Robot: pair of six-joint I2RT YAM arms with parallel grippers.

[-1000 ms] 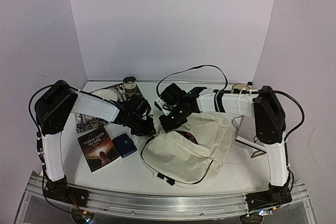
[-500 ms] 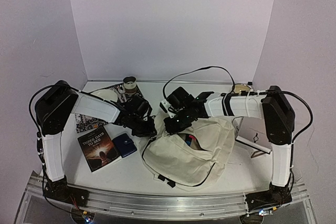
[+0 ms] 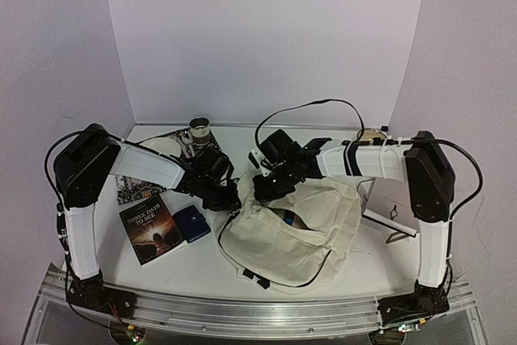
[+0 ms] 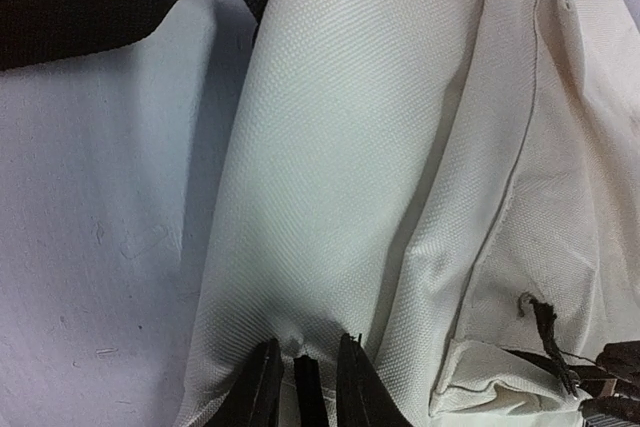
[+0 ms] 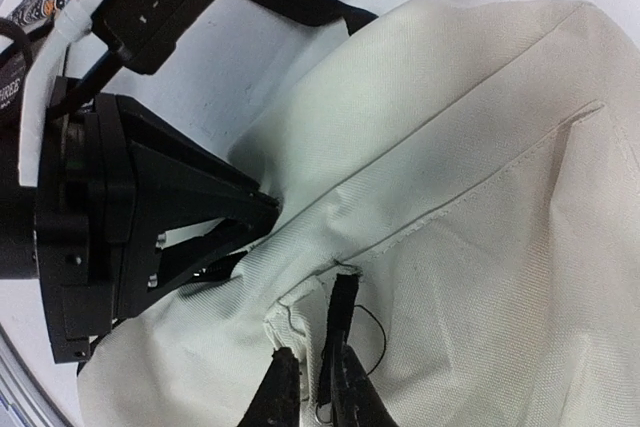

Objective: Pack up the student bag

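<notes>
- We see the student bag (image 3: 299, 236) lying slumped on the white surface (image 3: 202, 262). Its mouth gapes across its middle, in front of the right fingers.
- Inside that mouth something dark and coloured shows, too small for us to name.
- The left fingers (image 4: 262, 397) meet the bag at its left far corner. They are clamped on a raised fold of its cream fabric, which bunches up between them.
- A black strap (image 4: 110, 7) runs off that same corner of the bag and lies flat on the surface.
- The right fingers (image 5: 282, 392) hang over the bag's far edge, just right of the left ones and close to them.
- They stand almost together with a thin gap. A black zipper pull (image 5: 342, 312) lies right at their tips, along a seam of the bag.
- We cannot tell whether they grip that pull or only touch it.
- Left of the bag, just beside it, lies a small dark-blue case (image 3: 192, 222), and further left a dark book (image 3: 150, 230), cover up.
- Behind the bag and to its left, well apart from it, sit a white bowl (image 3: 160, 146) and a tan cylinder (image 3: 199, 128).
- At the bag's right side a white box (image 3: 393, 204) stands close against it.
</notes>
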